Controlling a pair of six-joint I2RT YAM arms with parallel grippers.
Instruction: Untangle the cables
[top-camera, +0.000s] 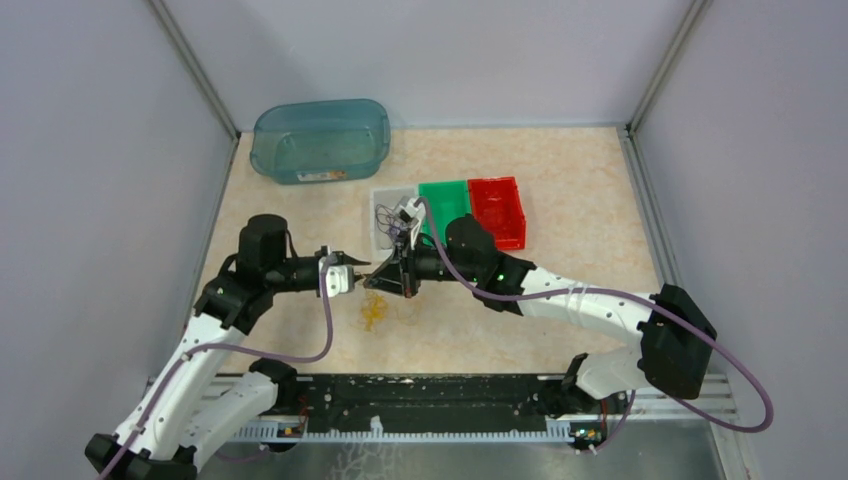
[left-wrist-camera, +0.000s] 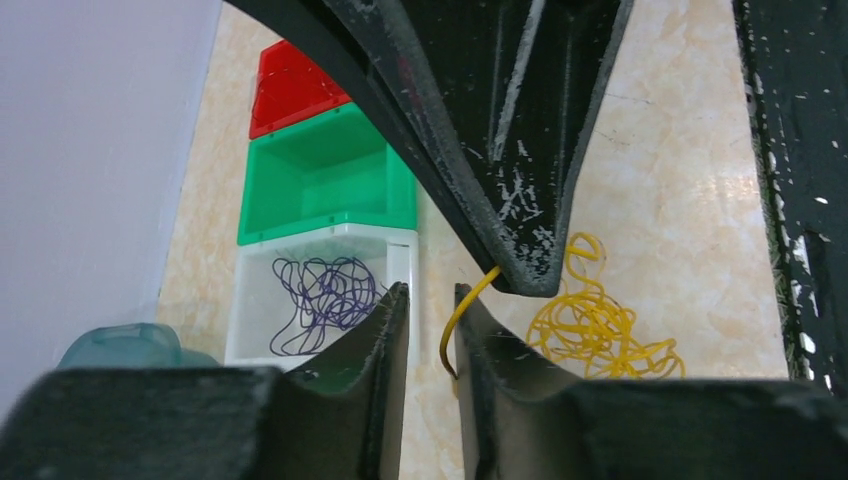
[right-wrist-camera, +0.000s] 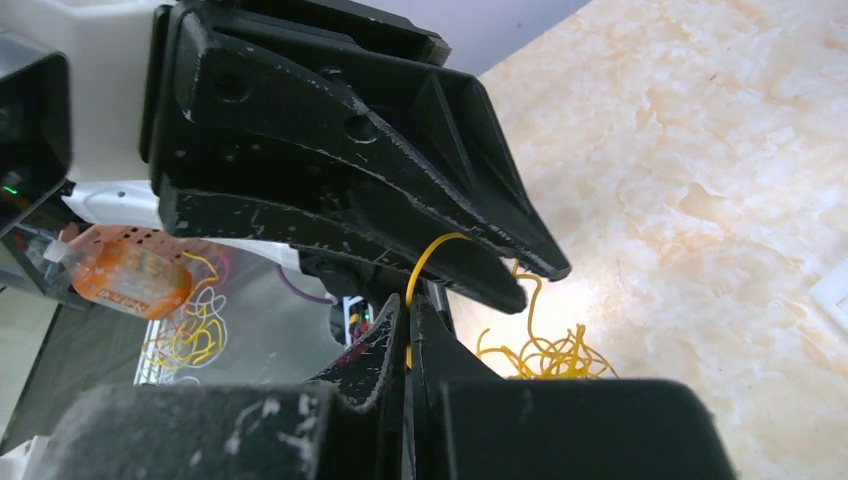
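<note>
A yellow cable clump (top-camera: 375, 313) lies on the table, with one strand rising from it. My right gripper (right-wrist-camera: 406, 300) is shut on that strand, tip to tip with the left gripper (top-camera: 373, 280) above the clump. In the left wrist view the left gripper (left-wrist-camera: 431, 290) has a narrow gap between its jaws. The strand's yellow end (left-wrist-camera: 452, 335) hangs in that gap against the right-hand finger and is not clamped. The right gripper's tip (left-wrist-camera: 525, 278) reaches down just beyond. A dark purple cable (left-wrist-camera: 325, 295) lies curled inside the white bin (left-wrist-camera: 400, 255).
Green bin (top-camera: 445, 203) and red bin (top-camera: 497, 210) stand in a row to the right of the white bin. A teal tub (top-camera: 322, 140) sits at the back left. Grey walls close in both sides and the back.
</note>
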